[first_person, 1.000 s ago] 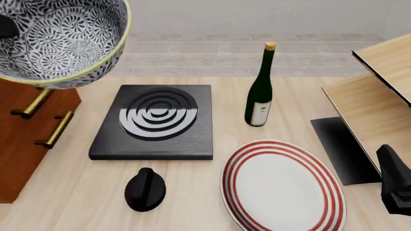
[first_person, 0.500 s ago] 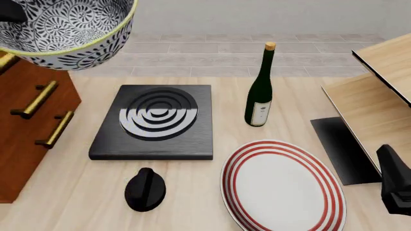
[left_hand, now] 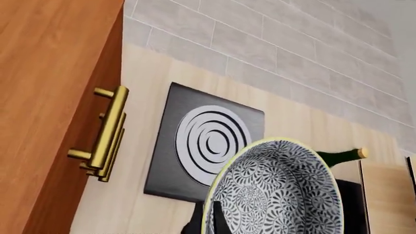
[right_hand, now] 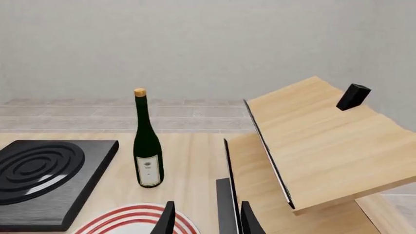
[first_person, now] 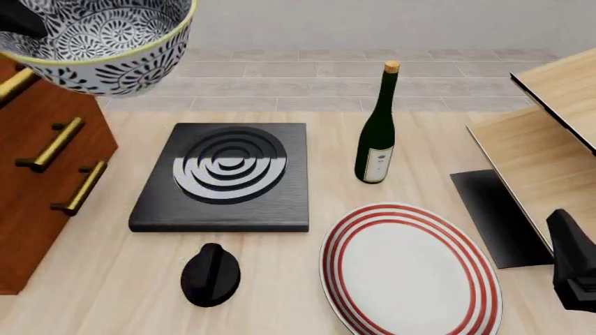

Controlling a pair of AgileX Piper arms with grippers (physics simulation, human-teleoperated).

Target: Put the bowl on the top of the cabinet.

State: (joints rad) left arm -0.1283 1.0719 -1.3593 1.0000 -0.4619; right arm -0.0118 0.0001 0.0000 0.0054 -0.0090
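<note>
The bowl [first_person: 98, 42], white with a black swirl pattern and a yellowish rim, hangs in the air at the far left, above the front corner of the reddish-brown cabinet [first_person: 38, 181] and its brass handles. My left gripper [first_person: 19, 24] is shut on the bowl's rim, one finger inside it. In the left wrist view the bowl [left_hand: 276, 190] fills the lower part, the left gripper [left_hand: 206, 223] pinches its rim, and the cabinet [left_hand: 46, 87] stands beside it. My right gripper [right_hand: 208, 222] is open and holds nothing; it sits low at the right edge [first_person: 573, 269].
On the table stand a black hotplate with silver rings [first_person: 228, 174], a black knob [first_person: 209, 274], a dark green bottle [first_person: 377, 129] and a white red-ringed plate [first_person: 410, 272]. A pale wooden shelf structure [first_person: 549, 139] rises at the right.
The bowl has gone up and back toward the cabinet's top and sits more level in the left gripper. The right arm has not moved.
</note>
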